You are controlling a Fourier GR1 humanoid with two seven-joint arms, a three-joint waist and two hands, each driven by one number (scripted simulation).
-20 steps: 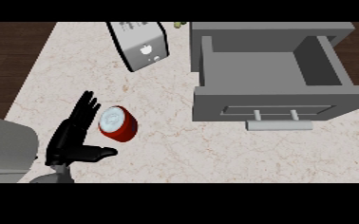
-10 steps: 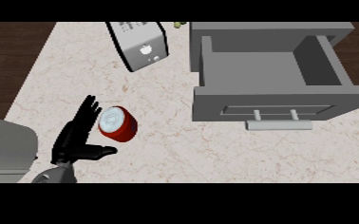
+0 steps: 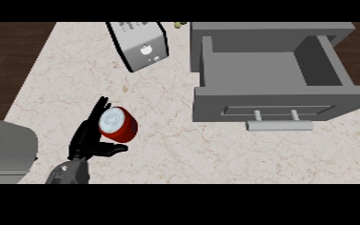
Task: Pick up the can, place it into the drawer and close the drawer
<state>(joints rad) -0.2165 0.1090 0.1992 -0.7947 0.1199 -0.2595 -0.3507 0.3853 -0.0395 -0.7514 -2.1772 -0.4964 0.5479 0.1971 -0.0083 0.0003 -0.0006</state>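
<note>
Edged left hand (image 3: 90, 136) slightly nearer the can (image 3: 116, 124) than a second before. Kept fingers straight and spread along its left side, thumb jutting beneath, nothing curled round it yet. Left can upright on the counter (image 3: 175, 148), well apart from the open drawer (image 3: 264, 106). Judged the grasp imminent, not made.

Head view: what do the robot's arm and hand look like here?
Only the left hand shows: black, with slim fingers and a stubbier thumb, on a rounded grey forearm that darkens at the wrist. No cables or markings visible. The right hand is out of view.
</note>
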